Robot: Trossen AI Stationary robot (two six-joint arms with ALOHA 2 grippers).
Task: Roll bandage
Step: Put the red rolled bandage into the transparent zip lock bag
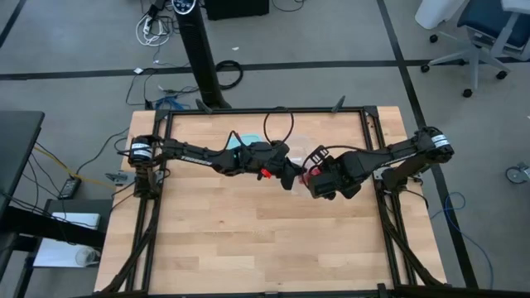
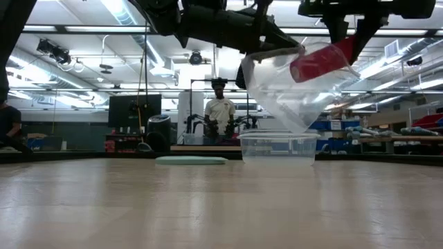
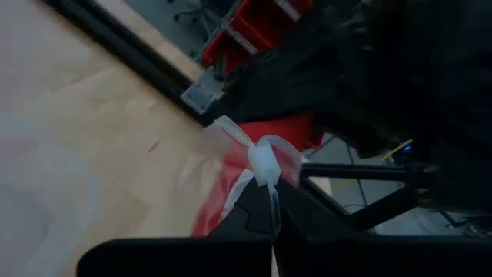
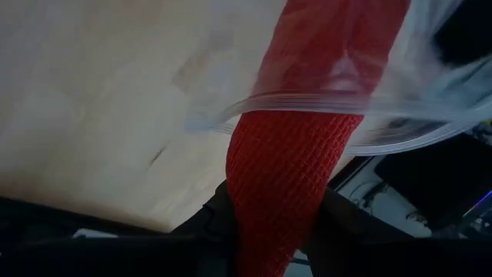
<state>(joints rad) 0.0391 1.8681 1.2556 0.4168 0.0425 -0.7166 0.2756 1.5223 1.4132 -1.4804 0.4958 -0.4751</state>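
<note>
Above the middle of the counter [image 1: 248,240], the right tool [image 4: 288,231] is clamped on one end of the bandage [image 4: 296,169], a red roll that runs out from between its fingers through the mouth of a clear plastic bag [image 2: 291,90]. The left tool [image 3: 270,223], just beside it, is closed, pinching the bag's rim. Bag and bandage hang well clear of the counter, above a clear container [image 2: 277,146].

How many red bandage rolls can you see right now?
1. The single red bandage roll is held up above the table in the right gripper, its far end poking into the clear plastic bag that the left gripper pinches. No others show, though the arms hide some tabletop.
</note>
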